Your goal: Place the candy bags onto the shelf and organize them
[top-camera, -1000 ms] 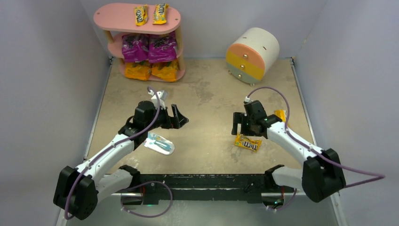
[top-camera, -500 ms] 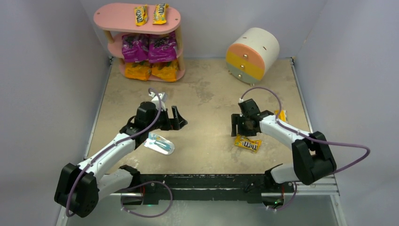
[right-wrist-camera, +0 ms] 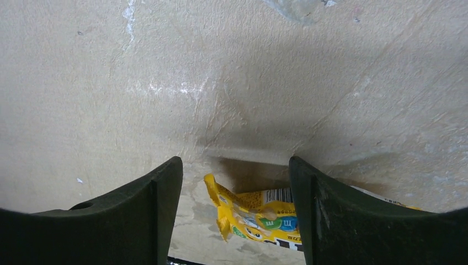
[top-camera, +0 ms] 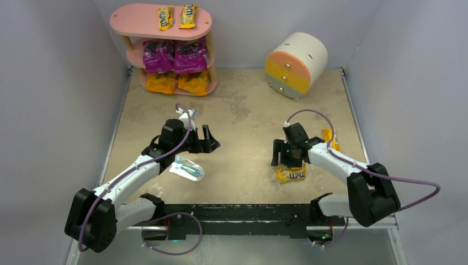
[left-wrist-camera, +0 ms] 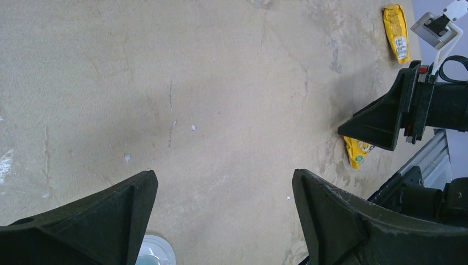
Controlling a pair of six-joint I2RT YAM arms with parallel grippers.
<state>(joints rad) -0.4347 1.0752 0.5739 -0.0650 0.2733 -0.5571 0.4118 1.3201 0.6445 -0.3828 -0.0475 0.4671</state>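
Note:
The pink shelf (top-camera: 124, 21) stands at the far left. Its top board carries two small yellow M&M's packs (top-camera: 165, 17), the middle one two purple bags (top-camera: 158, 55), the bottom one two orange bags (top-camera: 161, 83). Another M&M's pack (top-camera: 291, 175) (right-wrist-camera: 259, 212) lies on the table between the fingers of my right gripper (top-camera: 287, 163) (right-wrist-camera: 234, 165). The jaws are open; the pack rests against the right finger with its near end curled up. A further pack (top-camera: 330, 138) (left-wrist-camera: 397, 30) lies behind the right arm. My left gripper (top-camera: 211, 141) (left-wrist-camera: 223, 179) hovers wide open over bare table.
A flat light-blue and white packet (top-camera: 186, 169) lies beside the left arm. The round cream drum cabinet (top-camera: 295, 63) with orange-yellow drawers stands at the far right. Grey walls close in the table on three sides.
My right gripper dropped toward the near edge onto the M&M's pack and narrowed; the pack turned and slid slightly nearer. The left arm has barely moved.

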